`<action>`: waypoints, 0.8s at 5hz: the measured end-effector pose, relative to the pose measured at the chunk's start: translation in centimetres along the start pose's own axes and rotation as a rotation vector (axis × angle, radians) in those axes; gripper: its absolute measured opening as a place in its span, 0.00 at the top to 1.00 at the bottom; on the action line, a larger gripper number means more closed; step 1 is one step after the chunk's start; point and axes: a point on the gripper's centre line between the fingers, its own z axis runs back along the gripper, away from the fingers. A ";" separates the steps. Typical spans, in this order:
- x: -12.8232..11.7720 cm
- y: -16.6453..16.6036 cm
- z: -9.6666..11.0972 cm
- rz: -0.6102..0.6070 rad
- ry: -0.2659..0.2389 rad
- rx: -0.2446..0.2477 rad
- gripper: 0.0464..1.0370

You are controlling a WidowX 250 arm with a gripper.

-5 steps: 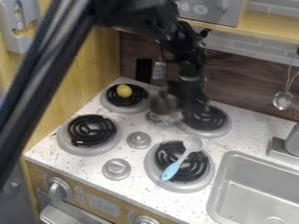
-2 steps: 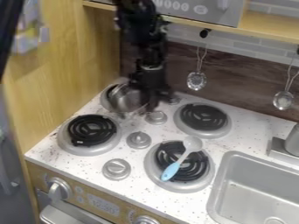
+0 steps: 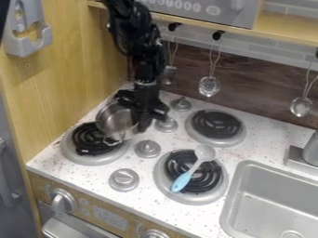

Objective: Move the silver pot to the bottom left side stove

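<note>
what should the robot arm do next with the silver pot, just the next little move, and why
Probably ease the pot a little further toward the middle of the bottom left burner before lowering it. The gripper has it by its side, and it looks tilted, overlapping only the burner's back part in this view, with the front coils uncovered.

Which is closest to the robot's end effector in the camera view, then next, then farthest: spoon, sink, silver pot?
From the end effector:
1. Silver pot, just left
2. Spoon, across the front right burner
3. Sink, farther right
</note>
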 end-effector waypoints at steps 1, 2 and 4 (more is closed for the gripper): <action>-1.0 2.6 -0.5 0.076 0.031 0.002 0.98; -2.1 2.8 -2.3 0.099 0.097 -0.007 0.98; -1.8 3.1 -3.3 0.095 0.138 -0.003 0.95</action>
